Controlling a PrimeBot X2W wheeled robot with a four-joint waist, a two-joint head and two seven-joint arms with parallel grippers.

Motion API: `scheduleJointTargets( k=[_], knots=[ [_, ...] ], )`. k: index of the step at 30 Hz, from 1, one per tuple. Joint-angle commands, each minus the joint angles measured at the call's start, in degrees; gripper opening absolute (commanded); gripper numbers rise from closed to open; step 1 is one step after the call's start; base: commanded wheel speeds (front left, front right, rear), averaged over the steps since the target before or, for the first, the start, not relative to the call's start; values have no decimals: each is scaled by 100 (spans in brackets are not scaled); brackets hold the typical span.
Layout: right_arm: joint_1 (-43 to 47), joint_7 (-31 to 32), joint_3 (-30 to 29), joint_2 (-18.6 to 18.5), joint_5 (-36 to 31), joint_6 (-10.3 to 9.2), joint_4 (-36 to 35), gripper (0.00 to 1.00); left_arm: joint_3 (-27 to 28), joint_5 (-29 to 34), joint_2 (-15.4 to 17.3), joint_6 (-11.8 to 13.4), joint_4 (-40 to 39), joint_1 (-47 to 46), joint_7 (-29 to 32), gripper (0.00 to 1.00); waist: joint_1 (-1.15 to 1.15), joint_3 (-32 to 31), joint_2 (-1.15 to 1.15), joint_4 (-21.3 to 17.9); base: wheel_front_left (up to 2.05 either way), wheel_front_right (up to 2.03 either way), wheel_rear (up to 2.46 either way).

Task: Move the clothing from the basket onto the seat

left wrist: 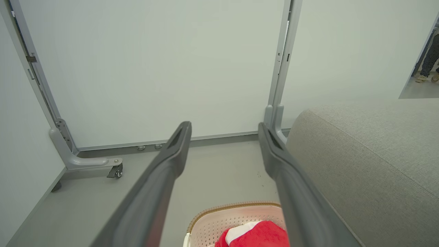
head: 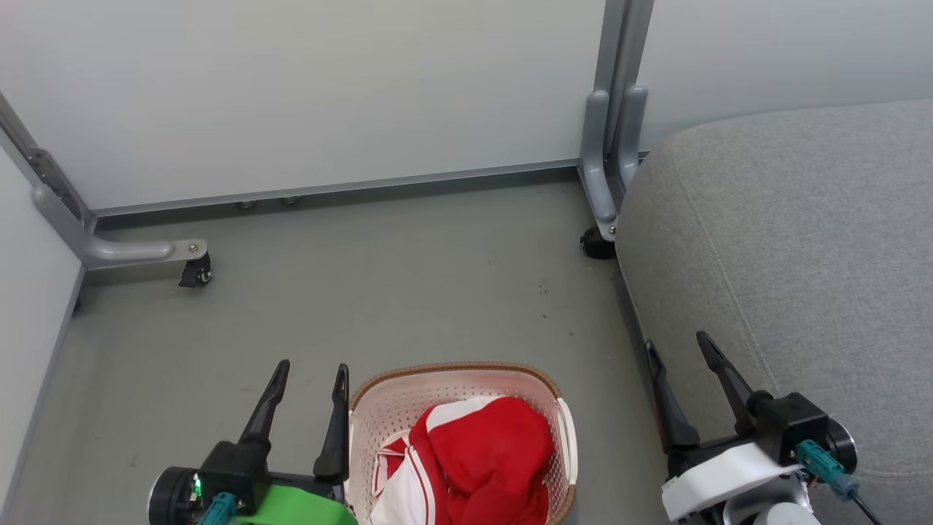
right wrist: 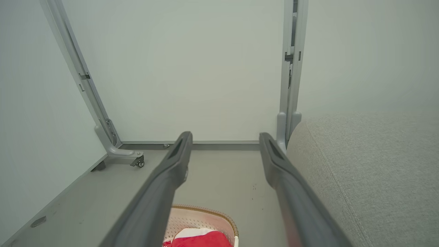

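Note:
The cream basket point(head: 379, 415) with its brown rim stands on the floor at the bottom centre of the head view, and red clothing point(head: 481, 452) with white stripes is bundled inside. The same basket point(left wrist: 212, 223) and clothing point(left wrist: 260, 236) appear low in the left wrist view; the basket point(right wrist: 205, 216) and clothing point(right wrist: 202, 240) also show low in the right wrist view. My left gripper point(head: 312, 372) stands open just left of the basket, holding nothing. My right gripper point(head: 676, 346) is open and empty beside the front edge of the grey seat point(head: 802, 240), which fills the right side.
White partition panels on grey metal frames close off the back and left. Their castor feet point(head: 195, 271) point(head: 596, 244) rest on the grey floor point(head: 408, 292). A person's feet point(left wrist: 425, 77) show through a gap at the far right of the left wrist view.

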Motion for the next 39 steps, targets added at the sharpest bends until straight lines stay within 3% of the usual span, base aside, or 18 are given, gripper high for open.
scheduleJointTargets(
  k=[1, 30, 36, 39],
  knots=[
    [44, -57, 30, -28, -129, 2, -30, 100, -32, 152, 36, -10, -29, 90, -58, 100, 0, -7, 0, 1, 0, 0, 0],
    [120, -93, 32, -29, -313, 1, 94, 100, -108, 205, 36, 52, 46, 129, -96, 100, 0, -16, 0, 33, 0, 0, 0],
    [-20, -93, -121, -28, -404, 1, 164, 100, -169, 318, 36, 122, 50, -38, -96, 100, 0, 304, 0, 31, 0, 0, 0],
    [-245, -93, -216, -27, -488, 1, 75, 100, -226, 346, 35, 158, -19, -256, -95, 100, 0, 807, 0, 48, 0, 0, 0]
  ],
)
